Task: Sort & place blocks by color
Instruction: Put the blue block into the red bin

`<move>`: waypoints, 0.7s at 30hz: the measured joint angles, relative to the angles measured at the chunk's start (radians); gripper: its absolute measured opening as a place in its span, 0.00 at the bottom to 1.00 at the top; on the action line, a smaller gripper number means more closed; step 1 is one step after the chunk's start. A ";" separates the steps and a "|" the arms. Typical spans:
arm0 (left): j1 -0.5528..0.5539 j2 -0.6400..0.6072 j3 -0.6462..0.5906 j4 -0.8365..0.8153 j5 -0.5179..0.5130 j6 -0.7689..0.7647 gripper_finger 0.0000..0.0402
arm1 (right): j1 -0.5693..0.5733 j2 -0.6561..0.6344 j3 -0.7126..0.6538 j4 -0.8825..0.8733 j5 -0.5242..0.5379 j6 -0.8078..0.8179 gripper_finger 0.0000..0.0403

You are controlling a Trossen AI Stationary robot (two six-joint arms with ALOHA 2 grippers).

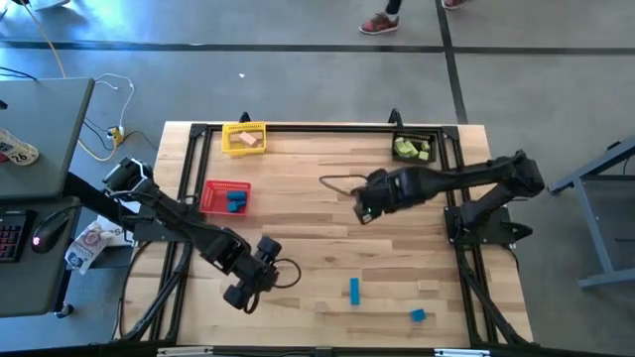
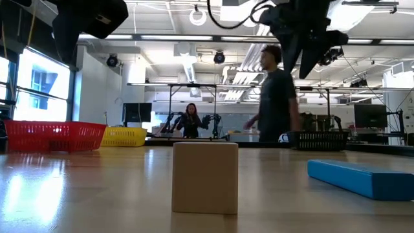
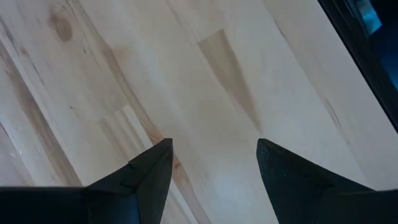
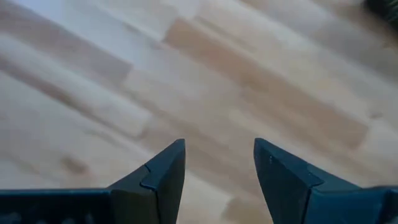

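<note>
On the table's near part lie a blue bar (image 1: 354,290), a blue cube (image 1: 418,315) and two tan blocks (image 1: 428,287). The low view shows a tan cube (image 2: 206,177) close up and the blue bar (image 2: 362,178) to its right. My left gripper (image 1: 250,286) hangs open over bare wood left of the blue bar, with nothing between its fingers (image 3: 214,146). My right gripper (image 1: 365,208) hangs open above the table's middle, also holding nothing (image 4: 219,144). Both point steeply down.
A yellow basket (image 1: 244,138) with tan blocks stands at the far left, and a red basket (image 1: 226,197) with blue blocks stands nearer on the left. A black basket (image 1: 414,149) with green blocks stands at the far right. A person (image 2: 275,97) stands beyond the table.
</note>
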 joint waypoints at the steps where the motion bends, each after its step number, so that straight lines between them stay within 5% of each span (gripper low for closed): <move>1: -0.004 0.000 0.000 0.000 -0.001 0.000 0.54 | 0.023 0.000 0.000 0.015 0.000 0.035 0.44; 11: -0.019 0.000 0.000 0.000 -0.001 0.000 0.54 | 0.227 0.004 0.000 0.176 0.056 0.310 0.44; 21: -0.019 0.000 0.000 0.002 -0.001 0.000 0.54 | 0.337 0.111 0.000 0.380 0.075 0.402 0.44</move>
